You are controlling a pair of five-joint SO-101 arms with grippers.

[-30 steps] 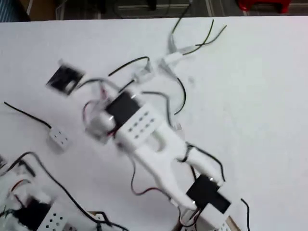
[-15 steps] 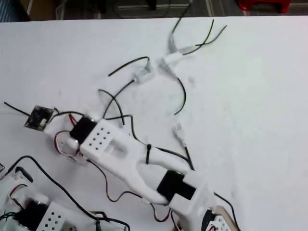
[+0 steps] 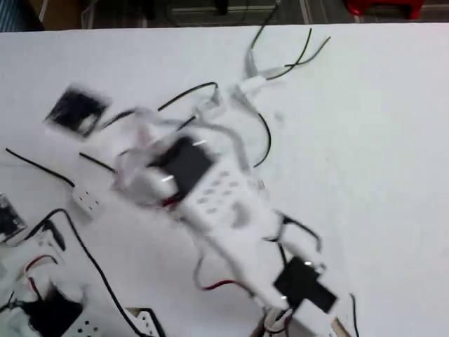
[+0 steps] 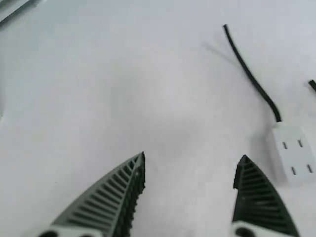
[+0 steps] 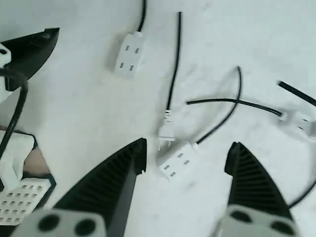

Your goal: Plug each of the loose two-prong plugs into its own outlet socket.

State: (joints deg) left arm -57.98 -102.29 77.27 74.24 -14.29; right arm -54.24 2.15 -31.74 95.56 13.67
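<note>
White tabletop [image 3: 379,154] under both arms. My left gripper [image 4: 191,170] hangs over bare table, jaws apart and empty. One white outlet socket [image 4: 295,154] on a black cord lies just beside a fingertip. My right gripper [image 5: 186,147] is spread too, empty, above a second socket [image 5: 176,161]. A loose two-prong plug [image 5: 166,131] lies just beside it, not plugged in. Third socket [image 5: 128,53] lies farther off.

High view: fixed overhead, looking down on the table [image 3: 365,140], far edge at 12 o'clock. 2 wrist views: close above it, looking past the left gripper [image 4: 192,157] and right gripper [image 5: 188,143]. High and left wrist views share the outlet socket [image 3: 85,200] at 9 o'clock.
</note>
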